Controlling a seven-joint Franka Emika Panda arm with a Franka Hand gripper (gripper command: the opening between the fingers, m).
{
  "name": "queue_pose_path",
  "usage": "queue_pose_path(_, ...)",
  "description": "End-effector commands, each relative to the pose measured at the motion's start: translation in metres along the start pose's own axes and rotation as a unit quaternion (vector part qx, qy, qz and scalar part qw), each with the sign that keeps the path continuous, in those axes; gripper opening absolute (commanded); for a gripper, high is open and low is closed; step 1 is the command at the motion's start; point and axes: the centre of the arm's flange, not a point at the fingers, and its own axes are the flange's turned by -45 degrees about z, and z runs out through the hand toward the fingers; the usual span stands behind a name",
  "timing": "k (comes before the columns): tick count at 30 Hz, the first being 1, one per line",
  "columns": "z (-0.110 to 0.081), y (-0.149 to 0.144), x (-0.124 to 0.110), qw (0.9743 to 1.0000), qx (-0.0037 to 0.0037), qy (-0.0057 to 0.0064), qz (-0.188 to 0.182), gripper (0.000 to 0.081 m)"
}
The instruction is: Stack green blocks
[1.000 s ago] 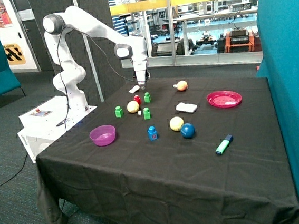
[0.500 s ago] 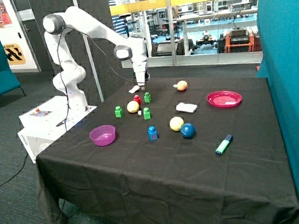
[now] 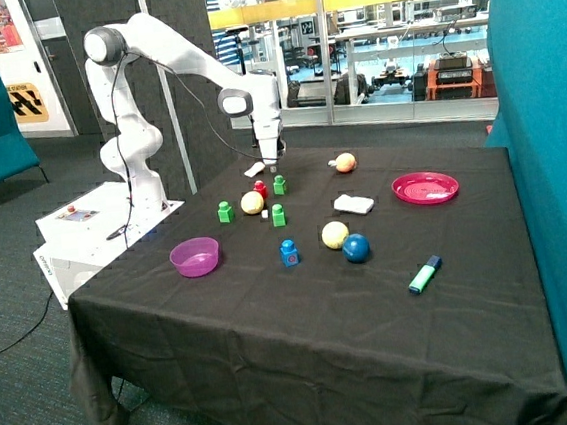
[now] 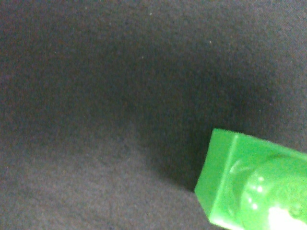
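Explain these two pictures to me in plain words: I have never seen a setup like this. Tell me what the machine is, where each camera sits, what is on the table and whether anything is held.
The white machine is a Franka robot arm; its gripper hangs above one of three green blocks, holding nothing. Whether its fingers are open cannot be told.

The outside view comes from a camera standing apart, seeing arm and table. The wrist view comes from a camera on the arm, looking down at the black cloth and that same block.

The other green blocks stand apart, none stacked. Between them lie a yellow ball and a red block. Also there: a purple bowl, blue block, second yellow ball, blue ball, marker pen, pink plate, orange ball.
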Motion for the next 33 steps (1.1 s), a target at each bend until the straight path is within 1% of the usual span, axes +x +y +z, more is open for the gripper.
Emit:
queue_pose_path(1, 0.005, 0.003, 0.009, 1.0000, -0.00022, -0.0053, 0.001, 0.0470)
queue_pose_path(9, 0.012, 0.005, 0.001, 1.0000, -0.00023, -0.0053, 0.004, 0.0462)
queue_pose_path(11, 0.014, 0.005, 0.000, 1.0000, -0.00024, -0.0053, 0.005, 0.0471)
queue_pose_path(16, 0.018, 0.005, 0.000, 1.0000, -0.00025, -0.0053, 0.008, 0.0490)
queue_pose_path(24, 0.023, 0.005, 0.001, 0.9999, -0.00026, -0.0053, 0.010, 0.0472)
queue_pose_path(25, 0.023, 0.005, 0.001, 0.9999, -0.00026, -0.0053, 0.010, 0.0497)
queue_pose_path(28, 0.024, 0.004, 0.001, 0.9999, -0.00026, -0.0053, 0.010, 0.0483)
queue_pose_path(29, 0.024, 0.004, 0.001, 0.9999, -0.00027, -0.0053, 0.011, 0.0501)
queue_pose_path(30, 0.024, 0.004, 0.001, 0.9999, -0.00027, -0.0053, 0.011, 0.0483)
queue_pose_path(33, 0.025, 0.003, 0.000, 0.9999, -0.00027, -0.0053, 0.010, 0.0464)
